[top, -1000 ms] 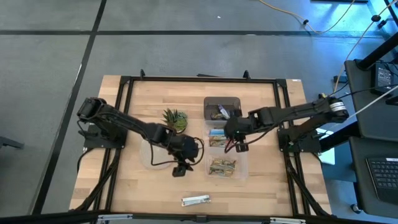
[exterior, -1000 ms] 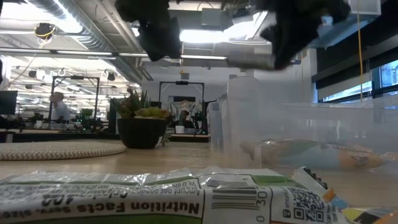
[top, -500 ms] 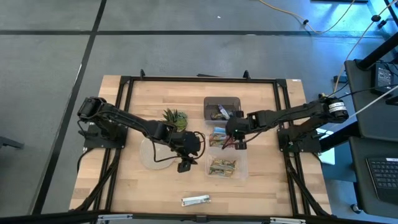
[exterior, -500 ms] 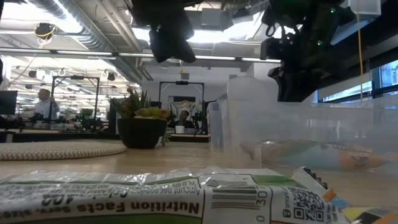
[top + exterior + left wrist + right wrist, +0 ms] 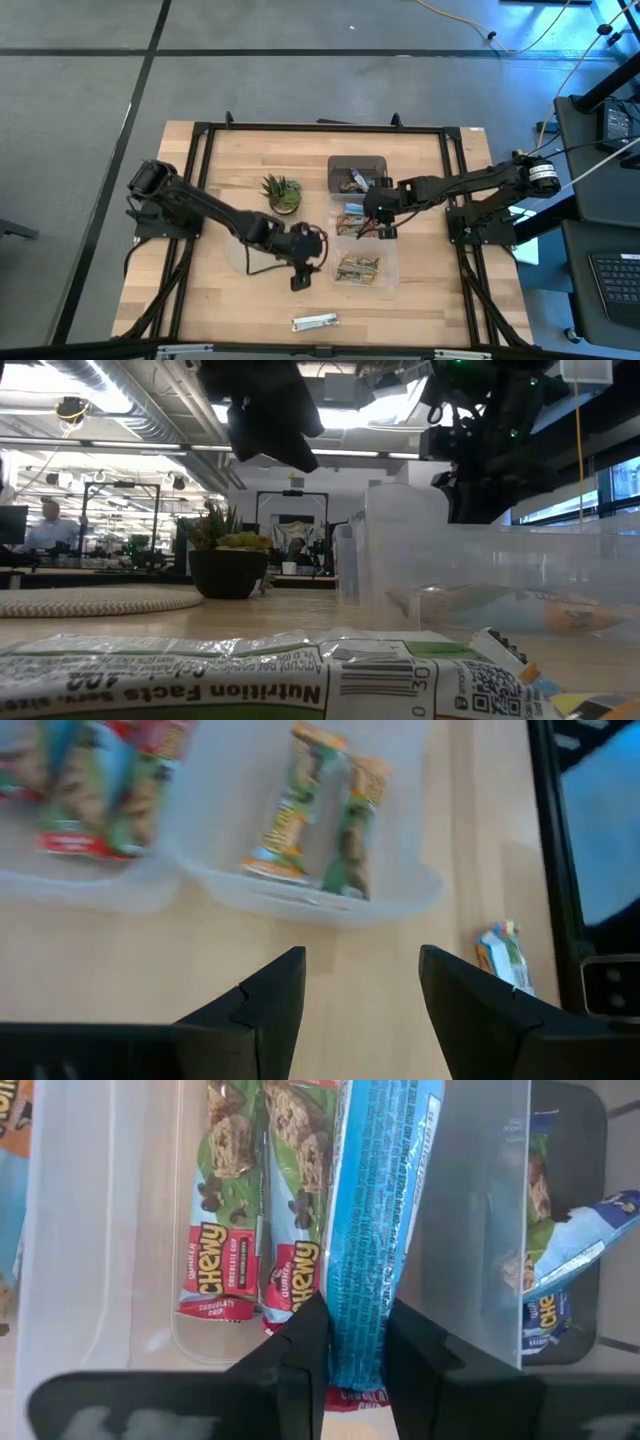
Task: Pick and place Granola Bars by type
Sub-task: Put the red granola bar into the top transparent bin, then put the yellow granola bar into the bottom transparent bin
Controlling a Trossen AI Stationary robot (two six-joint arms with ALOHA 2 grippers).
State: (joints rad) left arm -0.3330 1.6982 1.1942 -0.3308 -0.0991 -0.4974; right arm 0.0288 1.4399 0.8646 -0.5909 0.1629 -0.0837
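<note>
My right gripper (image 5: 357, 1365) (image 5: 379, 226) is over the middle clear bin (image 5: 338, 212), shut on a blue-wrapped granola bar (image 5: 368, 1200). Under it lie red-and-green bars (image 5: 255, 1210). More blue bars (image 5: 560, 1270) are in the dark far bin (image 5: 357, 166). My left gripper (image 5: 362, 990) (image 5: 298, 281) is open and empty above bare wood, just left of the near clear bin, which holds green-and-orange bars (image 5: 320, 815). One silver-white bar (image 5: 315, 321) (image 5: 250, 670) lies flat near the table's near edge; it also shows in the left wrist view (image 5: 503, 952). My right gripper pinches the blue bar between its two fingers (image 5: 300, 1355) at one end (image 5: 355, 1350). The fingers come from above and lie along the bar's length. The bar is lifted, reaching ahead of the fingers over the middle bin; whether its far end touches anything is unclear.
A small potted plant (image 5: 282, 192) (image 5: 228, 565) stands left of the bins. The round woven mat (image 5: 240, 255) (image 5: 90, 600) lies partly under my left arm. The three bins sit in a row right of centre, and black frame rails edge the table.
My left gripper shifted a little toward the near bin, staying open. My right gripper came down over the middle bin, still shut on the blue bar.
</note>
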